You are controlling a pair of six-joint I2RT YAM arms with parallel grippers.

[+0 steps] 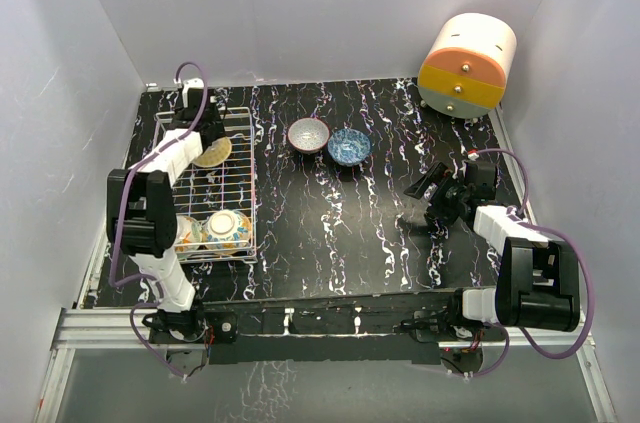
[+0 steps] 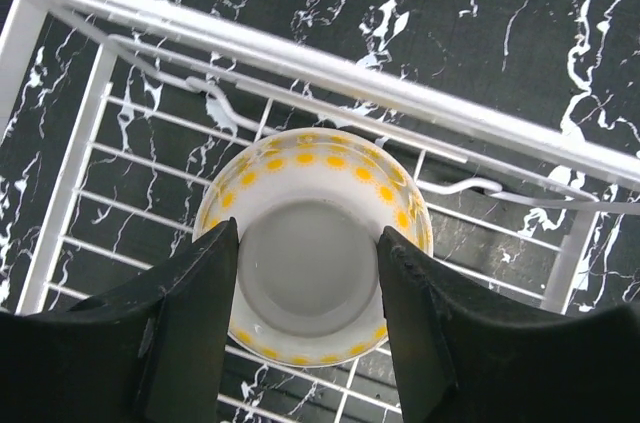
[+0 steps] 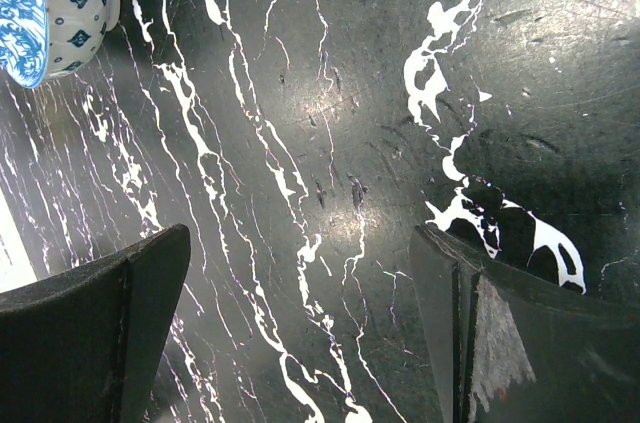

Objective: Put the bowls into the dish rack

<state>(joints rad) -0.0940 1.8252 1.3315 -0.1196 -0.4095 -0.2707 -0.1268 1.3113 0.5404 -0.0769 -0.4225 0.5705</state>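
Observation:
The white wire dish rack (image 1: pixel 243 183) stands at the left. Two patterned bowls (image 1: pixel 228 230) sit at its near end. My left gripper (image 1: pixel 205 135) is over the rack's far end. In the left wrist view it (image 2: pixel 308 243) is shut on the foot of a pale, yellow-dotted bowl (image 2: pixel 310 178), underside toward the camera, above the rack bars (image 2: pixel 400 93). A grey bowl (image 1: pixel 308 135) and a blue bowl (image 1: pixel 348 146) stand on the table right of the rack. My right gripper (image 1: pixel 412 208) is open and empty over bare table (image 3: pixel 300 253); the blue bowl (image 3: pixel 40 3) shows at that view's top left.
A big cream, orange and yellow drum (image 1: pixel 467 65) stands at the back right corner. The black marbled table (image 1: pixel 330 233) is walled in white on three sides. The rack's raised rim (image 2: pixel 300 48) runs close behind the held bowl.

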